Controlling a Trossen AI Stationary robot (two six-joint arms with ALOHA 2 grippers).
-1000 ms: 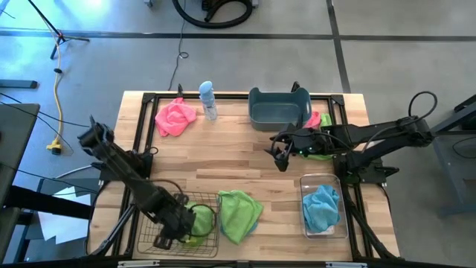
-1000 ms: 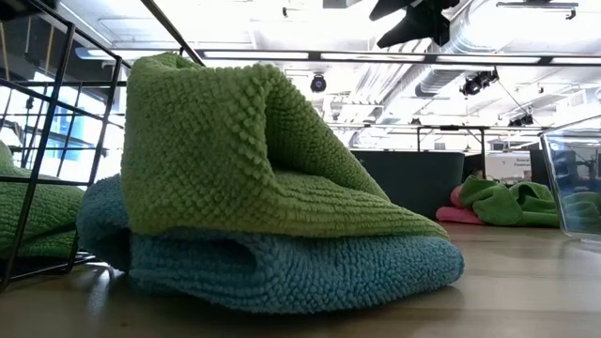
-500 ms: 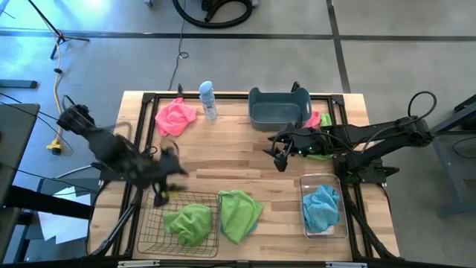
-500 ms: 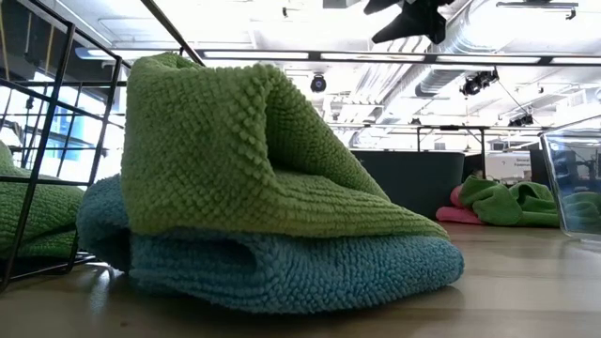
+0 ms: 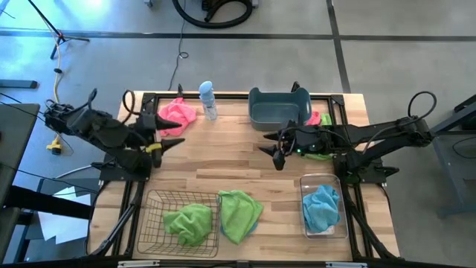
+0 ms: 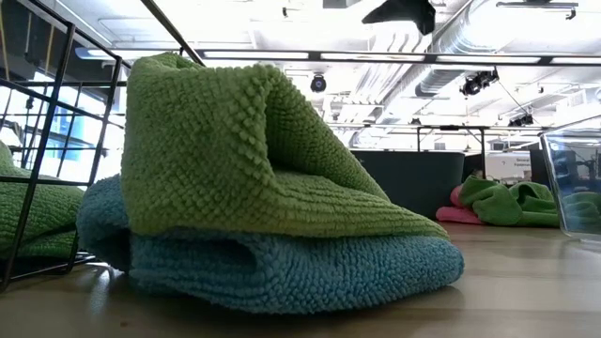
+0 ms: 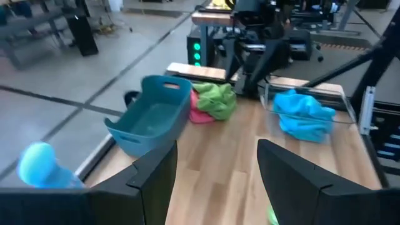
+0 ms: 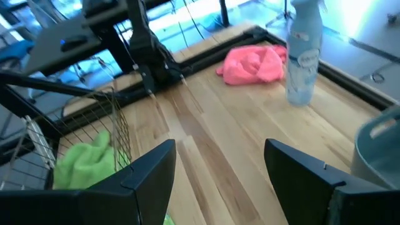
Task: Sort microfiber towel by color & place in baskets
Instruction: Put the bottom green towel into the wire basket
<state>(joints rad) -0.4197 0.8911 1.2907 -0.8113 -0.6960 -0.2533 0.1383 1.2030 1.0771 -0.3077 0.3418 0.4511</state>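
I am seeing the left end effector (image 5: 177, 141) hanging with its fingers apart and holding nothing, just beside the pink towel (image 5: 175, 115) at the far left of the desk (image 5: 223, 160). The right end effector (image 5: 269, 149) is also standing wide and empty, near the blue-grey tub (image 5: 279, 109). One green towel (image 5: 187, 222) is lying inside the wire basket (image 5: 158, 225). Just beside this basket, another green towel (image 5: 239, 214) is lying on a blue one. The clear bin (image 5: 323, 209) is holding a blue towel (image 5: 321, 205). Beside the tub, green and pink towels (image 7: 213, 102) are lying together.
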